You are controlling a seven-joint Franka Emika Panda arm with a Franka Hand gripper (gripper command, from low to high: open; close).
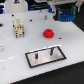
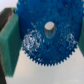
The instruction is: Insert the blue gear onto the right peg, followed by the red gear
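The blue gear (image 2: 47, 37) fills the wrist view, a toothed disc with a pale centre hole. It sits between the teal fingers (image 2: 9, 42), so my gripper (image 2: 45, 44) is shut on it. In the exterior view the gripper (image 1: 64, 11) is at the far right of the table with the blue gear (image 1: 63, 15) in it. The red gear (image 1: 48, 33) lies flat on the white table near the middle. Closer to the front is the grey, black-rimmed plate (image 1: 44, 61) with two dark pins. The right peg (image 1: 51, 50) stands bare, well away from the gripper.
A white and beige block-like fixture (image 1: 18, 27) stands on the exterior view's left. A small dark object (image 1: 45, 15) lies at the back. Dark equipment lines the far edge of the white table (image 1: 70, 40).
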